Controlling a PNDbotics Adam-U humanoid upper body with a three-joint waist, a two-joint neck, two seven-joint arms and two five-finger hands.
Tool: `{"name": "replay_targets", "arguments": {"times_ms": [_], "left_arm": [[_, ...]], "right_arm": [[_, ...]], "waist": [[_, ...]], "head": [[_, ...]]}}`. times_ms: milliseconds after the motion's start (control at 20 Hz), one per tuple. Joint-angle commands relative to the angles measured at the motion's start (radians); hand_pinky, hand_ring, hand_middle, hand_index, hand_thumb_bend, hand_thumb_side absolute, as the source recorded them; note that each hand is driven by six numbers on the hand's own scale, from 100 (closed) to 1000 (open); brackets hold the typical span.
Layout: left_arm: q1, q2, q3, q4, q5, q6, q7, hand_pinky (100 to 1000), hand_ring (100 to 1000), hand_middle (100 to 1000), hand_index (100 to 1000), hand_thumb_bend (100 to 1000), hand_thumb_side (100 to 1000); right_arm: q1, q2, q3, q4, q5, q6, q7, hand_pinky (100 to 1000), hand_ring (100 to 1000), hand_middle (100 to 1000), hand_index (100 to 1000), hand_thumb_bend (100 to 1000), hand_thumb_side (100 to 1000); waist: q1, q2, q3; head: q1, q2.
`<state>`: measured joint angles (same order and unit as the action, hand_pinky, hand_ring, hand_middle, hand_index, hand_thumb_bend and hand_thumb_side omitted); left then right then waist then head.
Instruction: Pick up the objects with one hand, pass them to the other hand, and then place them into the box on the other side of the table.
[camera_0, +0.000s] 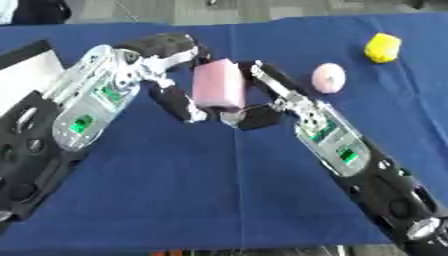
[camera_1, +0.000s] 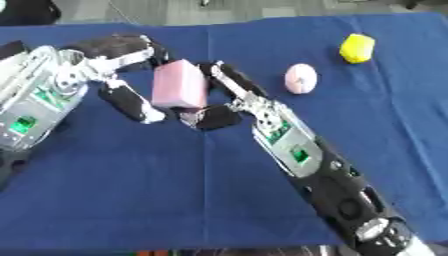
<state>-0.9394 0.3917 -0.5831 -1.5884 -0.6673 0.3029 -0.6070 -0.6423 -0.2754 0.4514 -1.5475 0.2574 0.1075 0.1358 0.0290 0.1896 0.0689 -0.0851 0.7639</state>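
Note:
A pink block (camera_0: 219, 85) hangs upright above the blue table (camera_0: 210, 190), near its middle. My left hand (camera_0: 144, 65) reaches in from the left, with curled fingers (camera_0: 175, 44) over the block's top left and its thumb (camera_0: 179, 105) at the lower left side. From the right, my right hand (camera_0: 293, 102) lays fingers (camera_0: 269, 76) along the block's right face and has a dark fingertip (camera_0: 256, 118) under its bottom edge. Both hands touch the block at once.
A pale pink round object (camera_0: 328, 77) lies on the cloth to the right of the hands. A yellow object (camera_0: 382, 47) sits further back right. A white box (camera_0: 24, 75) with a dark rim shows at the left edge, partly behind my left forearm.

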Motion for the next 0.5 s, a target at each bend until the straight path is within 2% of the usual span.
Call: {"name": "replay_targets", "arguments": {"times_ms": [50,500], "left_arm": [[-0.025,0.001,0.013,-0.065,0.022,0.009,-0.001,746,732,695,765,276,302],[-0.02,0.001,0.014,-0.084,0.035,0.024,-0.005,744,729,691,758,228,304]], "right_arm": [[-0.012,0.01,0.019,-0.011,-0.005,0.003,0.012,676,565,422,506,100,240],[-0.011,0.009,0.023,-0.011,-0.004,0.002,0.027,674,563,421,505,100,242]], "waist": [[0.007,-0.038,0.001],[0.006,-0.035,0.001]], "head": [[-0.004,0.006],[-0.019,0.006]]}}
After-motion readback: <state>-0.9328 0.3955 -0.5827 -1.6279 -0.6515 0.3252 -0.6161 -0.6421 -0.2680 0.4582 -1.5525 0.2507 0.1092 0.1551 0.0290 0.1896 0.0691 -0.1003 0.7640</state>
